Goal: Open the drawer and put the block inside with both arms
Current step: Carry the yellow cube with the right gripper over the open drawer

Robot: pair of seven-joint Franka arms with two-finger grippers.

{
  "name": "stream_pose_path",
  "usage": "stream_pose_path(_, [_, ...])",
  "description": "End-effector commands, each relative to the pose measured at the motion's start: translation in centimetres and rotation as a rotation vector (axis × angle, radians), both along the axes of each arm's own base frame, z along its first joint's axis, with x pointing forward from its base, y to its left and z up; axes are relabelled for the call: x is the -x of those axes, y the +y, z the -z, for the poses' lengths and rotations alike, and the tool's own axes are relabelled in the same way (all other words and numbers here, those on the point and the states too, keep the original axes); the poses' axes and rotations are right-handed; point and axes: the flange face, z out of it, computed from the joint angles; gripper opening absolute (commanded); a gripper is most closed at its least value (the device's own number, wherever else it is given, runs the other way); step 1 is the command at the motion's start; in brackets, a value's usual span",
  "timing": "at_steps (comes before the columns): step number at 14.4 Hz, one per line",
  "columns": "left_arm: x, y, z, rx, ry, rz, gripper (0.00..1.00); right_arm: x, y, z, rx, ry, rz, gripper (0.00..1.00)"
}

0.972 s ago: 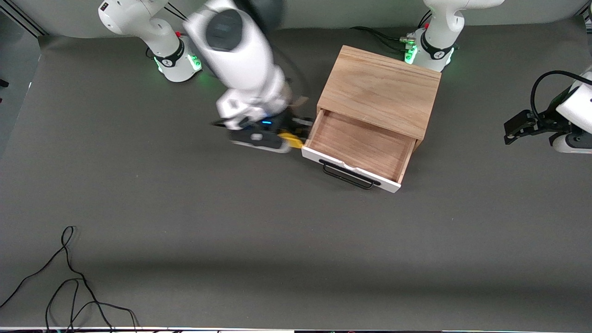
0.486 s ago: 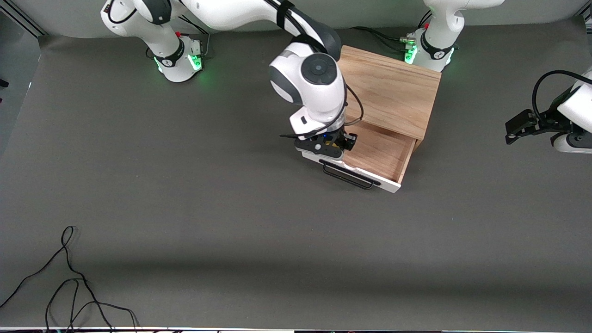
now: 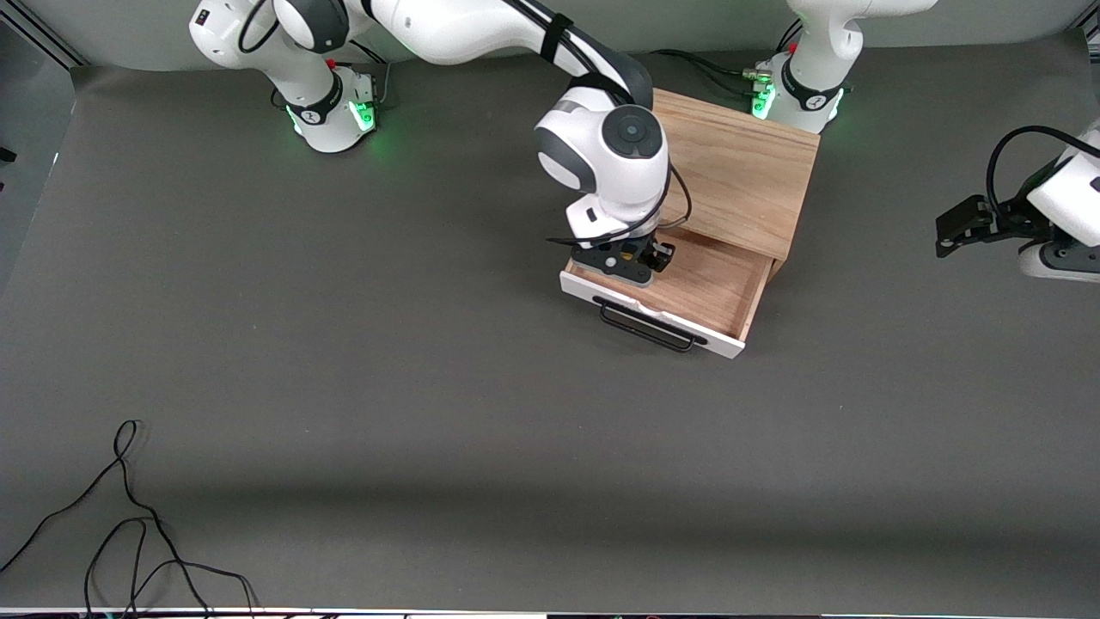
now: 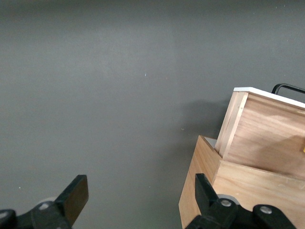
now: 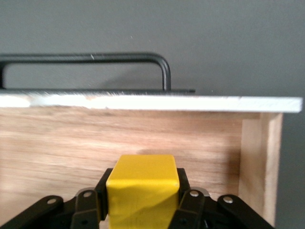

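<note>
The drawer (image 3: 709, 288) stands pulled open from the light-wood box (image 3: 730, 168), its white front panel (image 3: 722, 342) and black wire handle (image 3: 646, 329) toward the front camera. My right gripper (image 3: 633, 258) hangs over the drawer's brown interior, at the right arm's end of it, shut on the yellow block (image 5: 142, 188). In the right wrist view the block sits between the fingers (image 5: 185, 198), with the front panel (image 5: 143, 101) and handle (image 5: 95, 58) just past it. My left gripper (image 3: 956, 225) waits open and empty at the left arm's end of the table; its wrist view (image 4: 139, 195) shows the box (image 4: 238, 193).
A loose black cable (image 3: 129, 524) lies on the grey table near the front camera at the right arm's end. Both arm bases (image 3: 331, 112) (image 3: 795, 94) stand along the table's edge, the left one close beside the box.
My right gripper has carried the block from high in the air beside the drawer down to over the drawer's interior. The left arm has barely moved.
</note>
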Motion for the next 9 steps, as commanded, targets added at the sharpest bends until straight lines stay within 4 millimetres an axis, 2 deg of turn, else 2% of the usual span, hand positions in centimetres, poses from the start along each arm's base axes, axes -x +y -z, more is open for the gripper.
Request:
stream_pose_path(1, [0.4, 0.1, -0.8, 0.000, 0.007, 0.018, 1.00, -0.3, 0.5, 0.2, 0.007, -0.031, 0.020, 0.49])
stream_pose_path(2, [0.5, 0.0, -0.8, 0.002, 0.010, 0.013, 1.00, -0.3, 0.5, 0.1, 0.006, -0.032, 0.024, 0.99])
stream_pose_path(4, [0.6, -0.1, -0.8, 0.010, 0.015, 0.006, 1.00, -0.4, 0.4, -1.2, 0.003, -0.043, 0.031, 1.00])
stream_pose_path(5, [0.7, -0.2, -0.7, 0.010, 0.026, 0.008, 1.00, -0.3, 0.3, -2.7, -0.011, -0.050, 0.031, 1.00])
stream_pose_path(7, [0.8, -0.2, -0.6, 0.010, 0.032, 0.008, 1.00, -1.3, -0.7, -7.3, -0.057, -0.079, 0.048, 1.00])
stream_pose_path(8, [0.7, -0.2, -0.7, 0.011, 0.029, 0.006, 1.00, -1.9, -1.9, -10.6, -0.075, -0.087, 0.053, 1.00])
stream_pose_path(9, [0.7, -0.2, -0.6, 0.013, 0.030, 0.002, 1.00, -3.9, -4.8, -13.8, -0.074, -0.082, 0.066, 1.00])
